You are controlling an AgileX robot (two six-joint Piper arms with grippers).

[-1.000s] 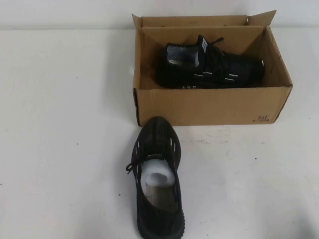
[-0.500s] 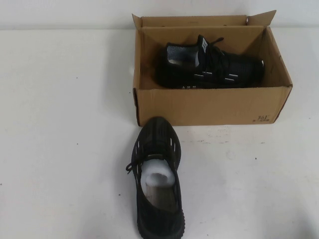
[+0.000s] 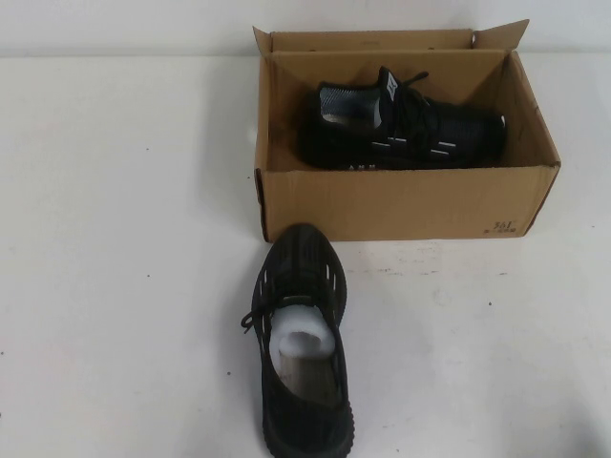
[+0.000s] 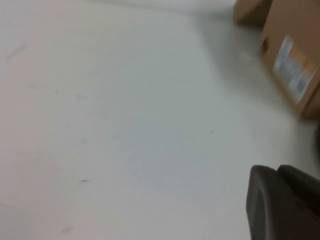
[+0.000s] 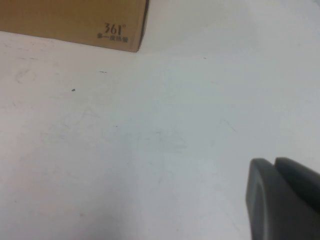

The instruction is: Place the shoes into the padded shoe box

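lying apart from both jaws: shoe | left gripper, right gripper over table

Shoe boxed (sideways) — other shoe outside

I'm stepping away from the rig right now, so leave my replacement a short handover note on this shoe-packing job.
Left gripper: off to the left of the box, over bare white table, holding nothing.
Right gripper: over bare table near the box's printed corner, holding nothing.
Brown corrugated cardboard shoe box: open, at the far side of the table.
Done: one black knit lace-up sneaker lies inside the box, on its side.
Left: the second black sneaker stands on the table in front of the box, toe toward it, white stuffing inside. It still needs boxing.
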